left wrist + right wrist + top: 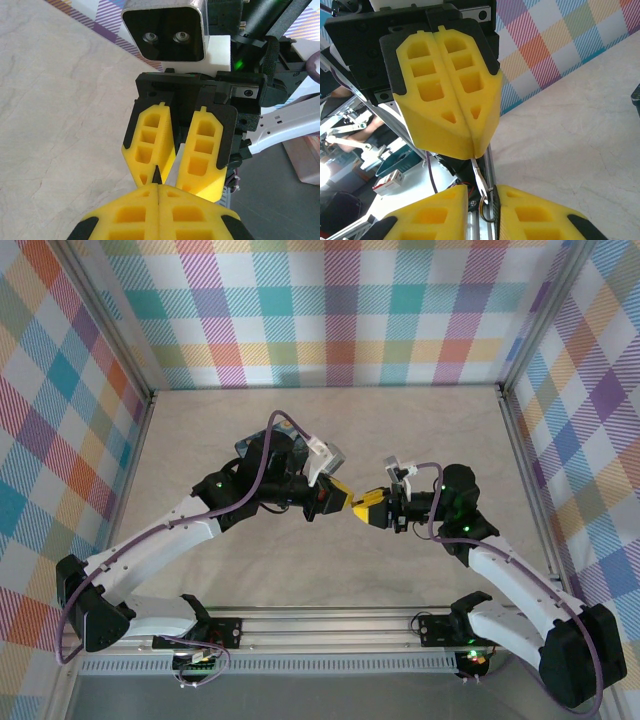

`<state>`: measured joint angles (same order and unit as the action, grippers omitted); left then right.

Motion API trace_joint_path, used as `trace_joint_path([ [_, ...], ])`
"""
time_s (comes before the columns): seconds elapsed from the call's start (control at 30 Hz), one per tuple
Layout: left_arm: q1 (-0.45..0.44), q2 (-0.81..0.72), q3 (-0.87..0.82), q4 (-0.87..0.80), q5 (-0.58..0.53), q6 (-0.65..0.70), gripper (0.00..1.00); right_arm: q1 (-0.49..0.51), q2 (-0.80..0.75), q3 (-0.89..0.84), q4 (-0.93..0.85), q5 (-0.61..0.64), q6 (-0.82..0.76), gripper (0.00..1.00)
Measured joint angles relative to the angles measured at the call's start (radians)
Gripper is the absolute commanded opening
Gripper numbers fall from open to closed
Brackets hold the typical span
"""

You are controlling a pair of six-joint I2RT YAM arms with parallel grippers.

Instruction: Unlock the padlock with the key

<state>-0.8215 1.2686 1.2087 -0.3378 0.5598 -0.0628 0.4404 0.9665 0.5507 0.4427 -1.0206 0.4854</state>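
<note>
My left gripper (343,497) and right gripper (362,505) meet tip to tip above the middle of the table. The left gripper (159,186) is shut on a thin silvery key (479,172), which sticks out of its yellow fingers (450,100). From the left wrist the key appears as a dark sliver (159,175). The key's head and its wire ring (489,212) hang in the gap of my right gripper (481,189). Those jaws stand a little apart, and the ring lies against the right-hand finger (540,215). The padlock is out of view.
A blue painted tin (247,446) sits partly hidden behind the left arm. Plaid walls close in the beige table (330,420) on three sides. A metal rail (330,625) with both arm bases runs along the near edge.
</note>
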Motion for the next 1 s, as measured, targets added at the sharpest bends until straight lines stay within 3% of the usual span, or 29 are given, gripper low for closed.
trace_joint_path([
  [0.47, 0.001, 0.000, 0.000, 0.000, -0.003, -0.001, 0.01, 0.000, -0.001, 0.000, -0.007, 0.017, -0.006, 0.03],
  [0.63, 0.001, 0.000, 0.000, 0.002, -0.039, -0.008, 0.29, 0.000, -0.008, 0.002, -0.047, 0.049, -0.029, 0.01],
  [0.67, 0.001, 0.000, 0.000, 0.004, -0.051, -0.012, 0.31, 0.000, -0.009, 0.002, -0.060, 0.059, -0.033, 0.01],
  [0.83, 0.016, -0.008, -0.001, 0.017, -0.164, -0.054, 0.58, 0.000, -0.019, 0.003, -0.157, 0.133, -0.069, 0.01],
  [1.0, 0.085, -0.032, -0.012, 0.029, -0.286, -0.120, 0.73, 0.000, -0.021, 0.004, -0.254, 0.230, -0.084, 0.01],
])
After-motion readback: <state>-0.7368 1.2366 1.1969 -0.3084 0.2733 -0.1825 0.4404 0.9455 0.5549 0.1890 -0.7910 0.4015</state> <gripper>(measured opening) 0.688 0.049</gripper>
